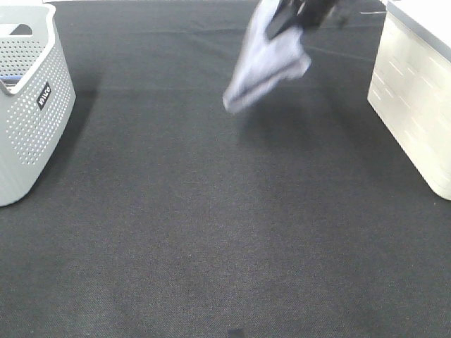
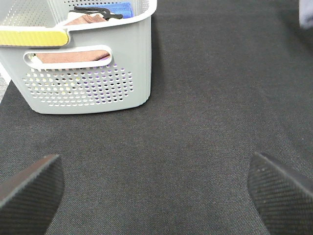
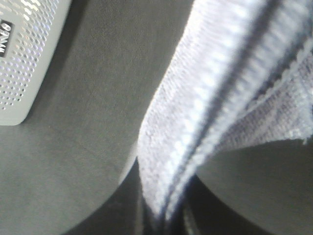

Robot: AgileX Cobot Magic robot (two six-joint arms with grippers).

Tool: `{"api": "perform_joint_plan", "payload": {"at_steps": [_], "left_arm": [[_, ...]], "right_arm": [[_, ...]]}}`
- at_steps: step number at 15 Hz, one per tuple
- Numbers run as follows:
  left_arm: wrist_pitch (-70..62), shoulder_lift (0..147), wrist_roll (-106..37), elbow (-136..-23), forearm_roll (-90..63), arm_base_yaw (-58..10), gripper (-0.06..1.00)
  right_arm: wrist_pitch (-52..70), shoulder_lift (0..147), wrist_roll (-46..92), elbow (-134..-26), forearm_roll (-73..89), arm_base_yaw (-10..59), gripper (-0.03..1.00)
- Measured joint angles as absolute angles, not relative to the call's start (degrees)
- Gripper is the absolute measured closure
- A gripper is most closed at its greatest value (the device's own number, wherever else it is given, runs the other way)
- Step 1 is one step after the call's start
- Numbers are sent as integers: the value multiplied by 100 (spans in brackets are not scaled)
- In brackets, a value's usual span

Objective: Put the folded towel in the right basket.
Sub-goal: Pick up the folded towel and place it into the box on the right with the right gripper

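The folded towel (image 1: 268, 60) is pale lavender-white and hangs in the air at the back of the table, right of centre. My right gripper (image 1: 299, 15) is shut on its upper end at the top edge of the high view. In the right wrist view the towel (image 3: 215, 103) fills much of the frame and hides the fingers. The right basket (image 1: 416, 91) is cream-white and stands at the right edge, to the right of the towel. My left gripper (image 2: 156, 188) is open and empty above the dark mat, its two black fingertips (image 2: 29, 188) wide apart.
A grey perforated basket (image 1: 32, 105) stands at the left edge; in the left wrist view this grey basket (image 2: 88, 78) holds brown and blue cloths. It also shows in the right wrist view (image 3: 24, 54). A dark mat (image 1: 211, 225) covers the table.
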State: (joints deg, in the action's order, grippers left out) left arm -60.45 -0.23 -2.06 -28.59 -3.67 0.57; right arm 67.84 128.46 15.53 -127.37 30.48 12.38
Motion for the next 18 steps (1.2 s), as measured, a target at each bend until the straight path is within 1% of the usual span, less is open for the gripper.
{"api": "perform_joint_plan", "payload": {"at_steps": [2, 4, 6, 9, 12, 13, 14, 16, 18], "left_arm": [[-6045, -23, -206, -2859, -367, 57, -2], [-6045, -23, -206, -2859, -367, 57, -2], [-6045, -23, -206, -2859, -367, 57, -2], [-6045, -23, -206, -2859, -367, 57, -2], [-6045, -23, -206, -2859, -367, 57, -2], [-6045, -23, -206, -2859, -367, 57, -2], [-6045, -23, -206, -2859, -367, 57, -2], [-6045, -23, -206, -2859, -367, 57, -2], [-6045, -23, -206, -2859, -367, 57, -2]], "right_arm": [[6875, 12193, 1495, -12737, 2349, 1238, 87], [6944, 11814, 1358, -12737, 1684, 1226, 87], [7002, 11539, 1215, -12737, 1352, 1089, 87], [7007, 11345, 1094, -12737, 1324, 527, 87], [7007, 11230, 968, -12737, 1306, -315, 87], [7007, 11230, 968, -12737, 1306, -315, 87], [7007, 11219, 905, -12737, 1261, -699, 87], [7007, 11219, 796, -12737, 1197, -1186, 87], [7007, 11219, 756, -12725, 1134, -1455, 87]]}}
